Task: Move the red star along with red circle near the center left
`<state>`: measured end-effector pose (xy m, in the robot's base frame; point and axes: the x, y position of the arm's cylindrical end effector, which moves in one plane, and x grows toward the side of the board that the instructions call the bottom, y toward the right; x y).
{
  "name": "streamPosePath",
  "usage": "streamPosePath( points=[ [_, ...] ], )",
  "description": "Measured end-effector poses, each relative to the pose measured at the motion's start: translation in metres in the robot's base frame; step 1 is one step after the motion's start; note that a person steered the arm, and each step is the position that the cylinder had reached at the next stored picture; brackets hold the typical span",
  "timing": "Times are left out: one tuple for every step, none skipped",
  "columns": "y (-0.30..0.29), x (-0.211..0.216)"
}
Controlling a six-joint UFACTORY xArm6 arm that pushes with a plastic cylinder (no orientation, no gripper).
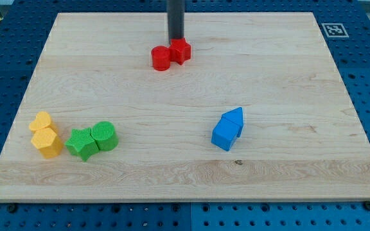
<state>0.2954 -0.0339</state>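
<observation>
Since my tip sits just behind the touching red star and red circle, I judge a slow sweep toward the view's left and bottom keeps both together; the tool is a bare rod, nothing to open or close

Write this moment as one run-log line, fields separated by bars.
my tip: touching red star from the view's top | red circle: against star | pair: top centre, not yet center left

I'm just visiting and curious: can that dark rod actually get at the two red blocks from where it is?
Probably yes. My tip sits right behind the red star, at the view's top, apparently touching it, with the red circle touching the star's left. Nothing stands between.
</observation>
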Motion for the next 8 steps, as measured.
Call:
streamPosePath(
  points=[
    [-0.013, 0.003],
    [-0.012, -0.009],
    [0.01, -0.019],
    [0.054, -0.019],
    [0.074, 0.0],
    [0.074, 0.019],
    [0.072, 0.019],
    [0.053, 0.023]
  ],
)
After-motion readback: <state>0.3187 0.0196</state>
